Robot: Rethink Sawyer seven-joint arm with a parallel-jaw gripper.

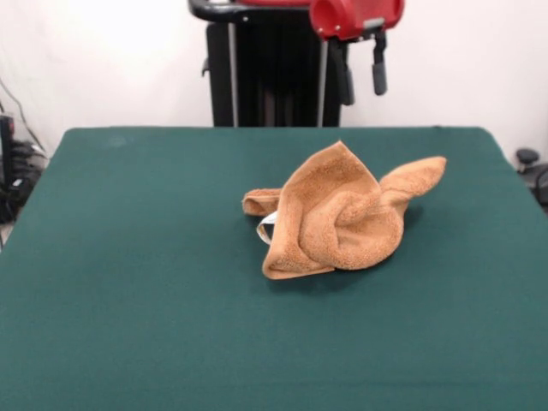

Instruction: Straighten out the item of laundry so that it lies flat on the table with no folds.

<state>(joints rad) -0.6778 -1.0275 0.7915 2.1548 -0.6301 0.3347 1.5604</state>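
Note:
The orange-tan terry towel [338,214] lies crumpled in a heap a little right of the middle of the dark green table [128,257]. One corner points up at the top and another sticks out to the right. Its small white tag [267,227] shows at the left edge of the heap. My gripper [360,77] hangs from the red arm at the top of the front view, high above the table's far edge and well clear of the towel. Its two dark fingers [379,68] stand apart with nothing between them.
The robot's black pedestal [265,77] stands behind the table's far edge. Cables and dark equipment [13,171] sit off the table at the left, and a dark object [531,167] at the right.

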